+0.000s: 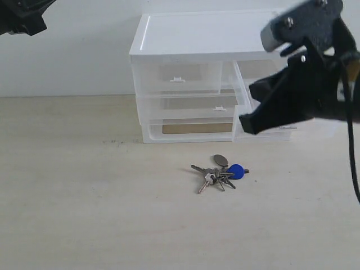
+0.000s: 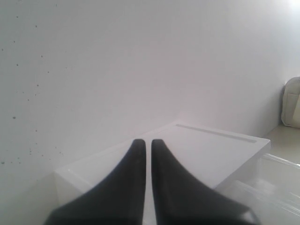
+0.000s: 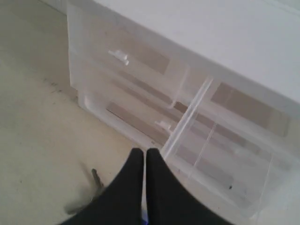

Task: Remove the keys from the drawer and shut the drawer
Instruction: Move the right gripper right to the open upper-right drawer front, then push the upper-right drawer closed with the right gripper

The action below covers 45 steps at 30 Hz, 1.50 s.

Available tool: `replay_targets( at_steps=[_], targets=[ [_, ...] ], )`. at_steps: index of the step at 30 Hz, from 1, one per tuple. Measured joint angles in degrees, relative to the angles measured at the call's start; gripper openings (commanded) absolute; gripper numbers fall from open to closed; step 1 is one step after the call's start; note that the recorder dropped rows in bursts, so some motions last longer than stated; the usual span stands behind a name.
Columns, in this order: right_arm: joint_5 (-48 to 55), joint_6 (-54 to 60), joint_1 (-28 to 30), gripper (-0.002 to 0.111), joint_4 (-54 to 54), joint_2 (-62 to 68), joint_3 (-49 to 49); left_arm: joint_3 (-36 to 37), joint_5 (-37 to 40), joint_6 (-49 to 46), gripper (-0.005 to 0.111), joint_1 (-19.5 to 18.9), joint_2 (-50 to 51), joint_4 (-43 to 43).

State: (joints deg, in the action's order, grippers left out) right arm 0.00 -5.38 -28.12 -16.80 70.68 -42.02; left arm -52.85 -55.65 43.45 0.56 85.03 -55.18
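Observation:
The keys (image 1: 219, 172), a silver bunch with a blue fob and an oval tag, lie on the table in front of the organizer (image 1: 197, 36). The right-hand small drawer (image 1: 242, 84) stands pulled out, largely hidden by my right arm. In the right wrist view the drawer (image 3: 220, 159) looks empty. My right gripper (image 1: 245, 124) is shut on nothing and hangs above the table by the drawer's front corner. Its tips (image 3: 144, 151) partly cover the keys (image 3: 96, 180). My left gripper (image 2: 145, 141) is shut and empty, raised above the organizer's white top (image 2: 211, 150).
The left-hand small drawer (image 1: 177, 76) and the full-width drawer (image 1: 188, 104) below it are pushed in. A white wall stands behind the organizer. My left arm (image 1: 22, 17) sits high at the far left. Bare table (image 1: 84, 202) spreads in front.

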Motion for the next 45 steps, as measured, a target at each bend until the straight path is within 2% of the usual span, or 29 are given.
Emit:
replay_targets(
  at_steps=[3, 5, 8, 14, 19, 24, 29, 35, 45],
  targets=[
    [-7.2, 0.4, 3.8, 0.0, 3.5, -0.2, 6.7, 0.0, 0.0, 0.0, 0.004, 0.0, 0.0, 0.0],
    [-13.2, 1.8, 9.6, 0.0, 8.7, -0.4, 11.6, 0.0, 0.0, 0.0, 0.004, 0.0, 0.0, -0.1],
    [-17.1, 1.9, 12.9, 0.0, 10.8, -0.4, 14.9, 0.0, 0.0, 0.0, 0.004, 0.0, 0.0, -0.1],
    [-21.8, 2.2, 13.4, 0.0, 11.4, 0.2, 17.7, 0.0, 0.0, 0.0, 0.004, 0.0, 0.0, -0.1],
    [-34.2, 3.3, 13.4, 0.0, 14.5, 8.3, 17.7, 0.0, 0.0, 0.0, 0.004, 0.0, 0.0, -0.1],
    [-42.1, 5.0, 13.4, 0.0, 19.0, 14.6, 17.6, 0.0, 0.0, 0.0, 0.004, 0.0, 0.0, -0.1],
    [-42.5, 5.4, 13.4, 0.0, 19.8, 14.7, 12.6, 0.0, 0.0, 0.0, 0.004, 0.0, 0.0, -0.1],
    [-35.8, 5.4, 13.4, 0.0, 20.2, 16.5, 6.9, 0.0, 0.0, 0.0, 0.004, 0.0, 0.0, -0.1],
    [-36.3, 8.4, 13.4, 0.0, 20.2, 25.3, -2.3, 0.0, 0.0, 0.0, 0.004, 0.0, 0.0, -0.1]
  ],
)
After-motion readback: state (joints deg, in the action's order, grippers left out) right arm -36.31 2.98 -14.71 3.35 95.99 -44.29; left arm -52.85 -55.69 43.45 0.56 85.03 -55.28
